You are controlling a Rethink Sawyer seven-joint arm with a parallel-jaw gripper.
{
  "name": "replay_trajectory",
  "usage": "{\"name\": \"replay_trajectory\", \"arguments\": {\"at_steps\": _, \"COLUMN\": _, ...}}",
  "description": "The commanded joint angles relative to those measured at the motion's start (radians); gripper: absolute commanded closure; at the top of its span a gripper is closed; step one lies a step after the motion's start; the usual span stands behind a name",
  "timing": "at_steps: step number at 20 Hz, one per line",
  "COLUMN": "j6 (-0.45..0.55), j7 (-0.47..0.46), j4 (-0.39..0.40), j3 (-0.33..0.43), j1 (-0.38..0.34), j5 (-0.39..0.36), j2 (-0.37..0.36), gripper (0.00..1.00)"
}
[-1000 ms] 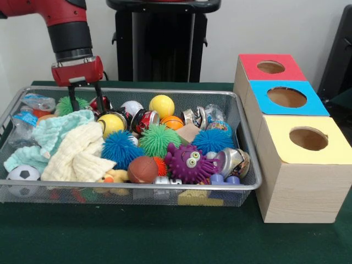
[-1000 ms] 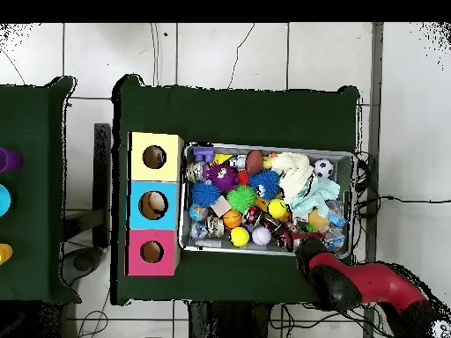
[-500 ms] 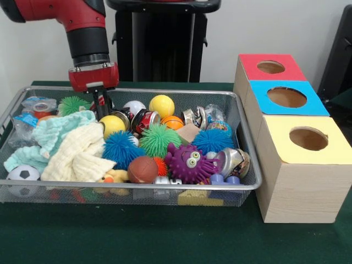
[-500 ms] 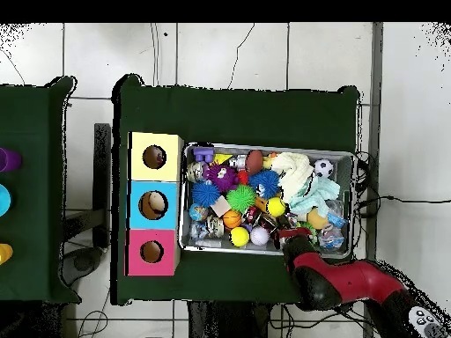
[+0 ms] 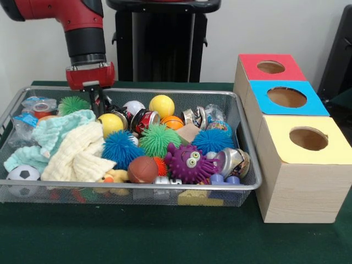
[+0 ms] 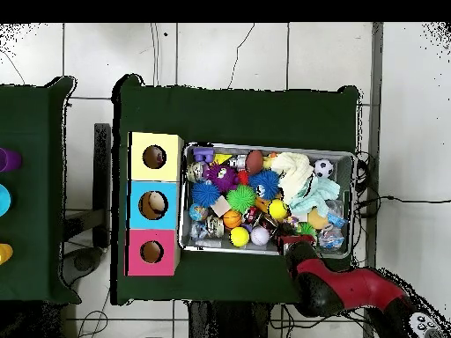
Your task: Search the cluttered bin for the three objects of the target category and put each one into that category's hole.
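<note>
there, end effector (image 5: 99, 103) low in the cluttered bin (image 5: 165, 91)

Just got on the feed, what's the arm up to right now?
The gripper hangs inside the far side of the wire mesh bin, reaching down among the clutter beside a yellow ball and a crushed red can. Whether it holds anything cannot be told from here. Nothing is being carried toward the boxes: the red box, blue box and yellow box stand in a row beside the bin.
</note>
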Motion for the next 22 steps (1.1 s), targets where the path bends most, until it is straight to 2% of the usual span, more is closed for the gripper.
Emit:
{"name": "replay_trajectory", "arguments": {"at_steps": 1, "j6": -0.014, "j7": 0.087, "j4": -0.07, "j3": -0.037, "j1": 0.02, "j5": 0.001, "j2": -0.015, "gripper": 1.0}}
{"name": "replay_trajectory", "arguments": {"at_steps": 6, "j6": 0.076, "j7": 0.099, "j4": 0.053, "j3": 0.02, "j1": 0.007, "j5": 0.061, "j2": -0.17, "gripper": 1.0}}
{"name": "replay_trajectory", "arguments": {"at_steps": 11, "j6": 0.1, "j7": 0.11, "j4": 0.126, "j3": 0.022, "j1": 0.031, "j5": 0.122, "j2": -0.262, "gripper": 1.0}}
{"name": "replay_trajectory", "arguments": {"at_steps": 18, "j6": 0.115, "j7": 0.107, "j4": 0.18, "j3": 0.019, "j1": 0.067, "j5": 0.184, "j2": -0.336, "gripper": 1.0}}
{"name": "replay_trajectory", "arguments": {"at_steps": 22, "j6": 0.077, "j7": 0.111, "j4": 0.151, "j3": -0.038, "j1": 0.116, "j5": 0.183, "j2": -0.294, "gripper": 1.0}}
